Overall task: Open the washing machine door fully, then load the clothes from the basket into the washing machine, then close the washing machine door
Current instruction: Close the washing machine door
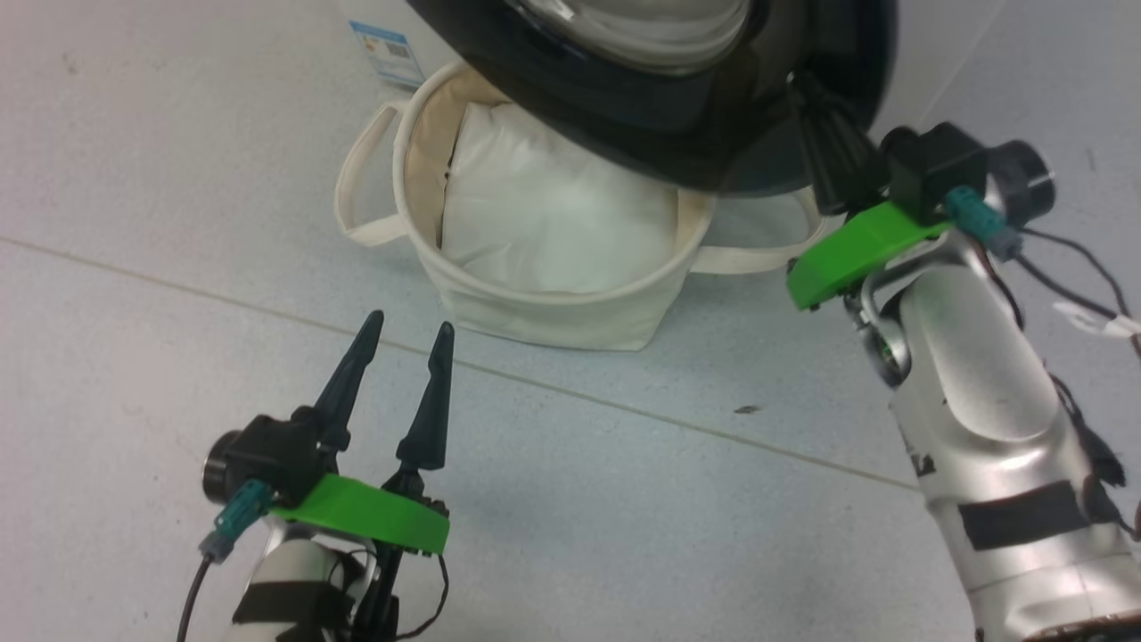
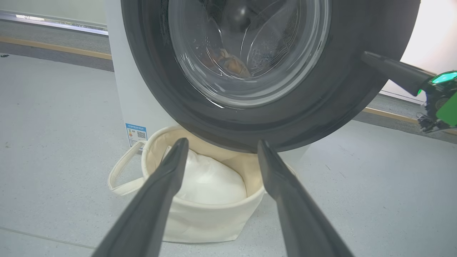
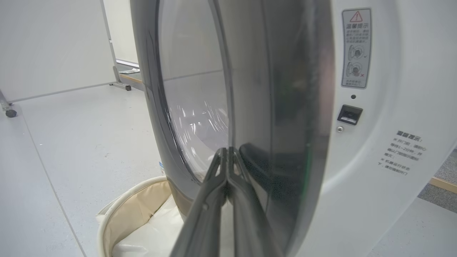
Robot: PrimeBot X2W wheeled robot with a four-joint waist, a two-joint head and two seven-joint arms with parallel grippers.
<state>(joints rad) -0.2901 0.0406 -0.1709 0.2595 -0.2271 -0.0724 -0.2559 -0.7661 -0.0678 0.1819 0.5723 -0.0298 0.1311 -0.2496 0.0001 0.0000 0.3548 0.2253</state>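
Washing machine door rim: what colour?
Glossy black door rim; shows best in the left wrist view.

A pale grey floor [image 1: 624, 499] is seen across the head view, crossed by a thin seam [image 1: 178, 290] from middle left to lower right, with a small dark speck [image 1: 747, 409] lying just above it. A cream basket of white clothes is shown at upper centre. In the right wrist view a white panel [image 3: 53, 46] is set at upper left, and a small castor [image 3: 10, 113] is seen below it at the left edge.
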